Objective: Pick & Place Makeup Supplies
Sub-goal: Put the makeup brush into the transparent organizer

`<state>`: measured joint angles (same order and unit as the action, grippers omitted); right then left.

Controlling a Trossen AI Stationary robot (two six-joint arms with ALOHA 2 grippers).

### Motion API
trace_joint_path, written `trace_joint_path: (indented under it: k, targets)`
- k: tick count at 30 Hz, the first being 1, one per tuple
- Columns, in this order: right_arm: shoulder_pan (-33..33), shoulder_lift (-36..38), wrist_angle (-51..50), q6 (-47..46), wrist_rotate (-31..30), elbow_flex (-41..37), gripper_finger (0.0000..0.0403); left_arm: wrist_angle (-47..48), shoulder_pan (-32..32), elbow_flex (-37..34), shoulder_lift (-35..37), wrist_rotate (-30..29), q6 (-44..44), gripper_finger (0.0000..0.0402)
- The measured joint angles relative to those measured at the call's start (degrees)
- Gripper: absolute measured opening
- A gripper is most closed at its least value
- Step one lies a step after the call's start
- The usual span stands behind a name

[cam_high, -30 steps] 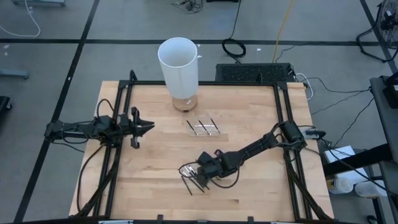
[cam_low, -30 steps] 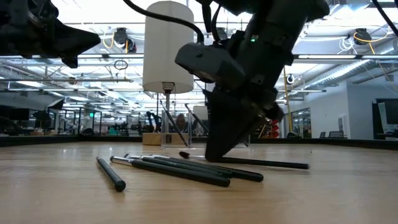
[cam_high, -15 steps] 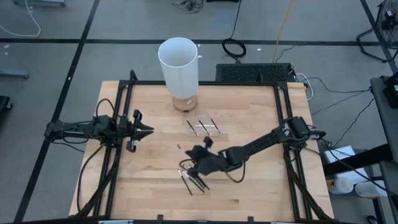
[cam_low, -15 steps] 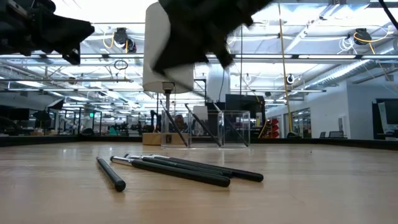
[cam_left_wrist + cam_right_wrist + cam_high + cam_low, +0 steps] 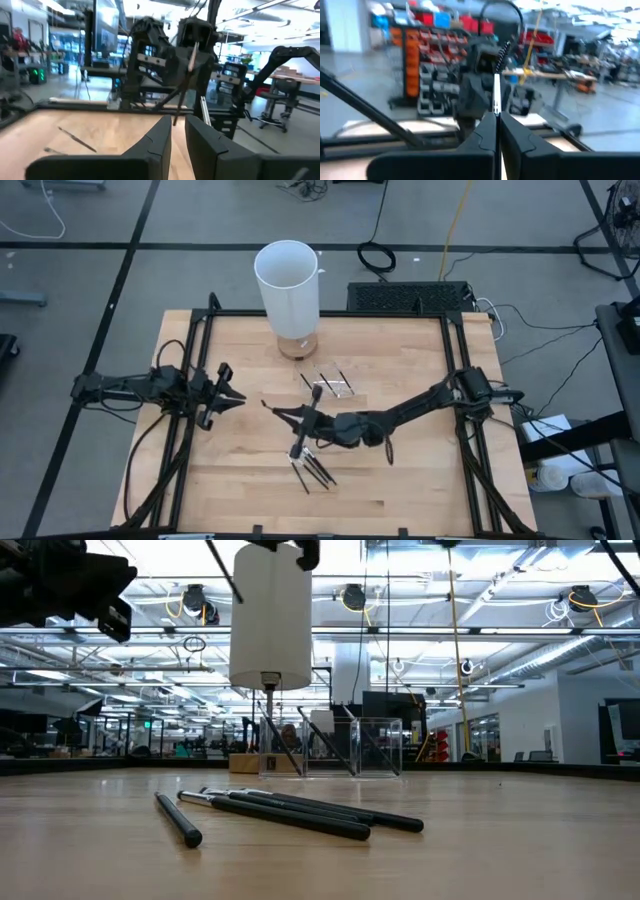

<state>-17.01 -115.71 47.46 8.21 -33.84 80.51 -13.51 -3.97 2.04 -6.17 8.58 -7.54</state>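
Several thin dark makeup sticks [image 5: 312, 471] lie flat in a loose pile near the table's middle, also seen in the low view [image 5: 295, 811]. Just above and to the far-left of the pile, my right gripper [image 5: 303, 423] is shut on one more stick: a dark one [image 5: 279, 410] with a pale part, that juts toward the left arm. At the table's left, my left gripper [image 5: 233, 395] hovers with a narrow gap between its fingers [image 5: 178, 127] and nothing in it. More sticks lie in the small clear tray [image 5: 331, 385]. My right gripper pinches the stick between its two fingers [image 5: 487, 130]. The stick's pale part juts out past the fingertips, and its dark tip is in line with it. The fingers point nearly level toward the table's left side. The stick is lifted clear of the table.
A tall white cylinder [image 5: 288, 280] stands on a round wooden base at the table's far edge, behind the clear tray [image 5: 370, 747]. Black frame rails [image 5: 455, 370] run along the left and right sides. Bare wood lies between the two grippers.
My right gripper has risen from the pile with one stick in its shut fingers, tipped from pointing down to almost level, and moved a little toward the table's left and far side. One stick left the pile with it. My left gripper has rolled in place.
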Motion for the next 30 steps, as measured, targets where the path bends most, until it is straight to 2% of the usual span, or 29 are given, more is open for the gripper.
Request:
trace_joint_path:
  k: [3, 7, 10, 13, 19, 22, 25, 30]
  targets:
    - [1.3, -2.8, 6.9, 3.5, 1.3, 0.0, 0.0, -1.3, -0.7, 0.0, -2.5, -0.3, -0.1, 0.0063]
    - [3.7, -5.3, 15.1, 5.0, 8.4, 0.0, 0.0, -4.5, -1.9, 0.0, -6.5, -0.1, -0.1, 0.0063]
    - [5.0, -6.1, 15.9, 3.8, 9.8, 0.0, 0.0, -5.9, -2.8, 0.0, -9.8, -0.1, 0.4, 0.0067]
    - [5.5, -6.3, 15.5, 4.3, 10.0, 0.0, 0.0, -6.8, -3.3, 0.0, -12.8, -1.2, 1.2, 0.0094]
    - [5.4, -6.1, 17.3, 5.2, 12.7, 0.1, 0.0, -11.8, -3.3, 0.0, -18.6, -2.8, 3.4, 0.0199]
    - [5.7, -6.1, 17.5, 5.0, 13.5, 0.2, 0.0, -15.9, -3.3, 0.0, -21.3, -2.9, 4.7, 0.0238]
    - [6.3, -6.1, 17.4, 5.9, 14.7, 0.2, 0.0, -19.5, -3.3, 1.2, -24.2, -2.9, 6.0, 0.0253]
    - [7.3, -6.1, 17.5, 7.4, 14.7, 0.2, 0.0, -20.4, -3.3, 5.8, -30.7, -3.3, 9.0, 0.0244]
